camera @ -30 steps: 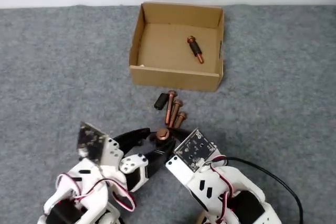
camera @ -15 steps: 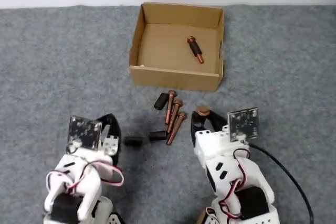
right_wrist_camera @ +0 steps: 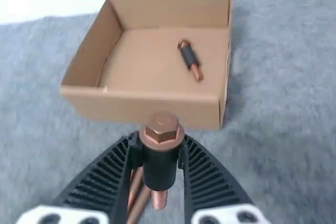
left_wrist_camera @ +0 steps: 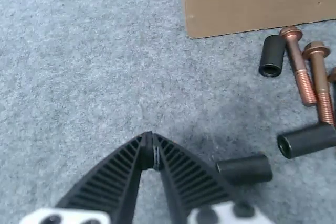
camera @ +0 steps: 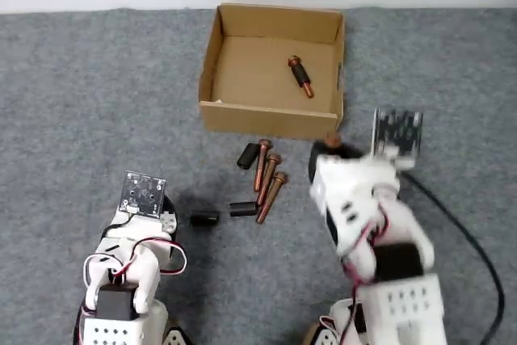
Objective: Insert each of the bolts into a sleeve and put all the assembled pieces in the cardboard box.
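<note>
- Right gripper (right_wrist_camera: 159, 148) is nearing the brown cardboard box (right_wrist_camera: 142, 106), pinching a black-sleeved copper bolt (right_wrist_camera: 163, 132).
- Left gripper (left_wrist_camera: 150, 150) is sitting pressed together.
- Rigid, slick metal: the sleeve (right_wrist_camera: 159, 169) is offering the best grip.

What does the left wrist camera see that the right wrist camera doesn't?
Left wrist view: the left gripper, its jaws shut on nothing, and three loose black sleeves lying on the carpet. Right wrist view: the right gripper, its jaws clamped on a bolt in a sleeve, and the inside of the cardboard box, where one assembled piece lies. Both: the box's outer wall, the grey carpet and some loose copper bolts.
</note>
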Robot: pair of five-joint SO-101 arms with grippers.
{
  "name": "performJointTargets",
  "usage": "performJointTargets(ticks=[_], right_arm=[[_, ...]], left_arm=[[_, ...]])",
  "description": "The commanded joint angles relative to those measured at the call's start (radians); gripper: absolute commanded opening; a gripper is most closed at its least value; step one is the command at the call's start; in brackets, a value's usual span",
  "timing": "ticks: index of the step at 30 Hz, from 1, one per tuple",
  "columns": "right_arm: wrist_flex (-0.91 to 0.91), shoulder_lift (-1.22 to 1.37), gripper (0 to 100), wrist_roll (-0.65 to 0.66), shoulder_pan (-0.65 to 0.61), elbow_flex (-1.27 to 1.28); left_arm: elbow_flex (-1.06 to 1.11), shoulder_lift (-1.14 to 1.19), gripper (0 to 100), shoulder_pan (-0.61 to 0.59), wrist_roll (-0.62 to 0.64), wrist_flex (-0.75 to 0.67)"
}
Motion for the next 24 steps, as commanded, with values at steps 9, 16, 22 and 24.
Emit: performJointTargets(ticks=[9,16,22,24], right_arm=[[-0.265,0.819,0.8,-0.009,0.041,-0.669],[-0.263,1.274,0.8,-0.008,0.036,-1.062],[-0.166,1.577,0.8,0.135,0.012,-1.333],[-0.142,1.644,0.8,0.17,-0.001,-1.41]], left_arm=[[-0.007,-0.002,1,-0.006,-0.014,0.064],[-0.007,-0.002,1,-0.092,-0.017,0.061],[-0.007,-0.002,1,-0.095,-0.018,0.066],[-0.007,-0.002,1,-0.097,-0.018,0.066]])
